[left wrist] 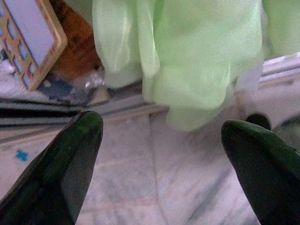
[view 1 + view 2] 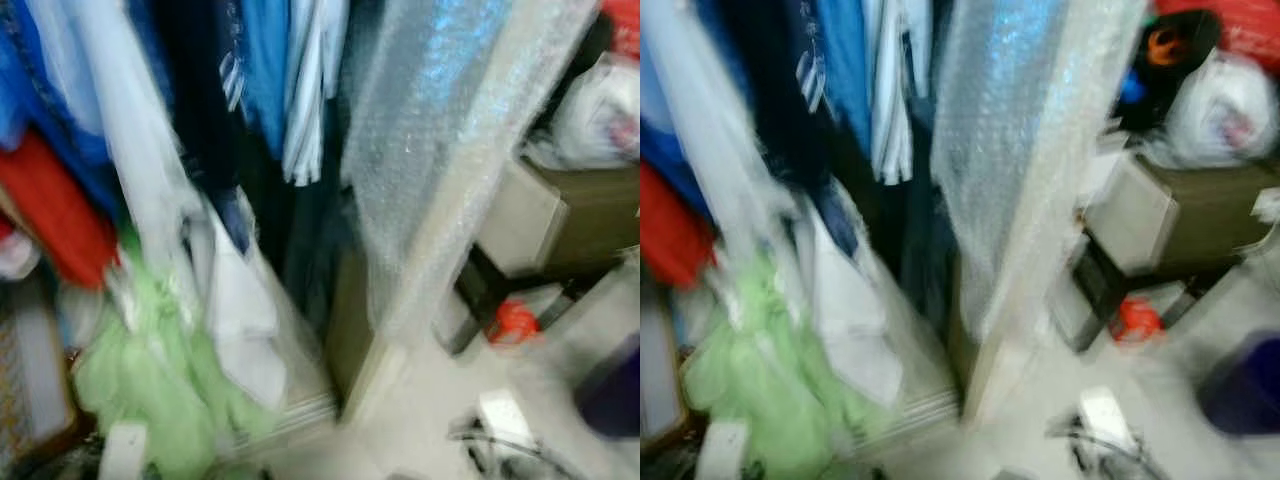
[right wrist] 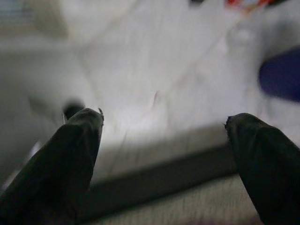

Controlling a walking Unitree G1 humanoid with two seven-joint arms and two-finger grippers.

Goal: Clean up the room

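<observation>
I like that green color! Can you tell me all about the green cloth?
The green cloth is pale lime, thin and slightly sheer, bunched in soft folds. It hangs low among the hanging clothes, below a white garment, with its bottom edge just above the pale floor. The open left end effector points at it without touching. The head views are blurred.

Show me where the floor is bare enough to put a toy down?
Bare pale floor lies between the bubble-wrapped panel and the tangled cables. The left gripper, open, hangs over more bare floor just before the light green garment. It is crowded under the hanging clothes and around the brown cabinet, orange object and white bag.
</observation>
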